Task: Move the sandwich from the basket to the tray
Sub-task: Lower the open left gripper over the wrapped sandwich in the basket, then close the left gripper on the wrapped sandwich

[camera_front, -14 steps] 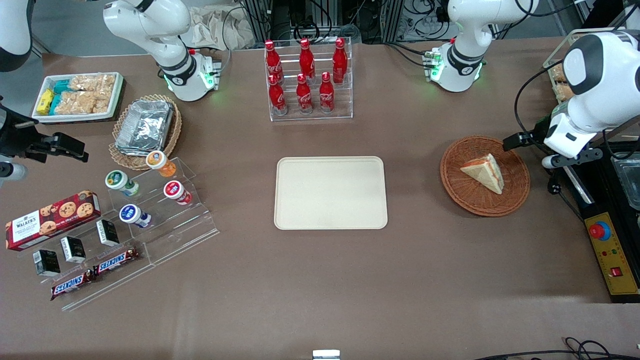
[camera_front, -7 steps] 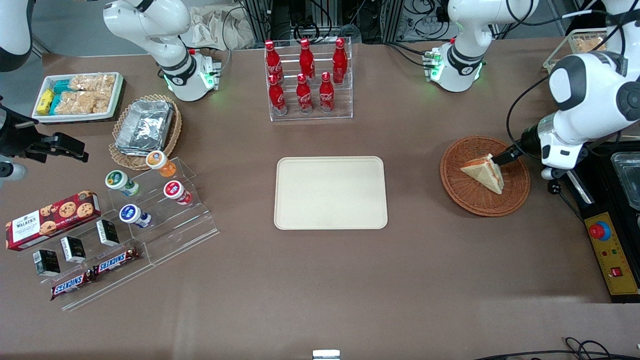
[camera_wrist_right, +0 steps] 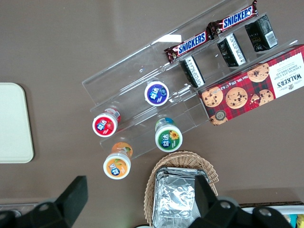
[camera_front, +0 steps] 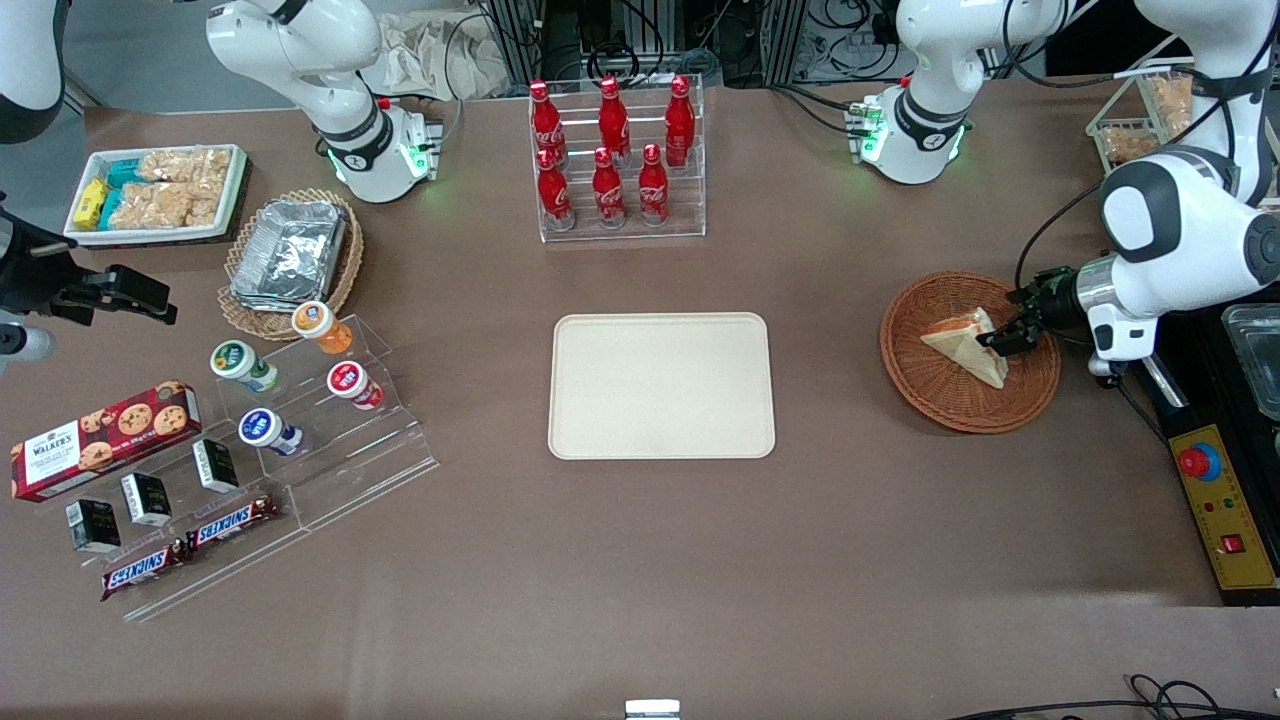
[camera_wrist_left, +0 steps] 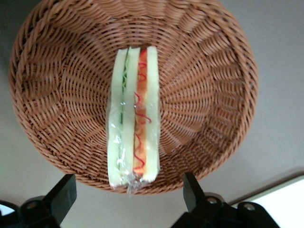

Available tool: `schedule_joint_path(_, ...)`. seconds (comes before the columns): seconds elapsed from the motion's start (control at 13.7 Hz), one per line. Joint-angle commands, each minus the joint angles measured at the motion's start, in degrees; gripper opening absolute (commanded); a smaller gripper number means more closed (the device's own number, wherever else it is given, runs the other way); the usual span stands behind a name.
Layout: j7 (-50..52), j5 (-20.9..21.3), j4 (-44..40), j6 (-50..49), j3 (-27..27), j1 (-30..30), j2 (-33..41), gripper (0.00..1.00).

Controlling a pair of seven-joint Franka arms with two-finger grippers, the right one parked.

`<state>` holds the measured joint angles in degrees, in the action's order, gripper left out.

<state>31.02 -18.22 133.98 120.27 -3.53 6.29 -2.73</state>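
While the sandwich [camera_front: 968,345] sits on edge in the basket [camera_front: 935,400], cut side w/ red and green filling facing the wrist cam, the hand [camera_front: 1003,333] hovers at the basket's rim toward the working arm's end, fingers spread wide, one each side of the wedge and not touching it. Best approach, judging from this: come in straight so both fingers [camera_wrist_left: 62,194] bracket the bread faces, close gently since the plastic wrap looks slippery and the bread soft, then lift clear of the wicker rim before moving. The tray [camera_front: 661,385] lies bare, mid-bench, well apart from the basket. The bench [camera_front: 700,560] is covered in brown matte sheet. Toward the parked arm's end: acrylic steps [camera_front: 330,440] w/ snacks and cups. Cola bottles [camera_front: 610,150] stand in a clear rack, farther from the front cam than the tray.
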Motion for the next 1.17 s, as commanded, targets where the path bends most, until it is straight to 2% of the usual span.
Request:
schedule_joint_path(0.0,0.62,-2.51,-0.03,1.54,0.45,0.39,-1.92,1.00)
schedule_joint_path(0.51,0.09,-7.26,3.65,9.61,0.89,-0.31,-6.32,1.00)
schedule_joint_path(0.8,0.01,-7.44,4.63,12.88,1.68,-0.40,-8.43,0.97)
schedule_joint_path(1.02,0.01,-7.53,4.36,12.71,2.74,-0.32,-8.61,0.76)
schedule_joint_path(1.1,-0.08,-7.45,4.19,12.71,2.91,-0.40,-8.70,0.58)
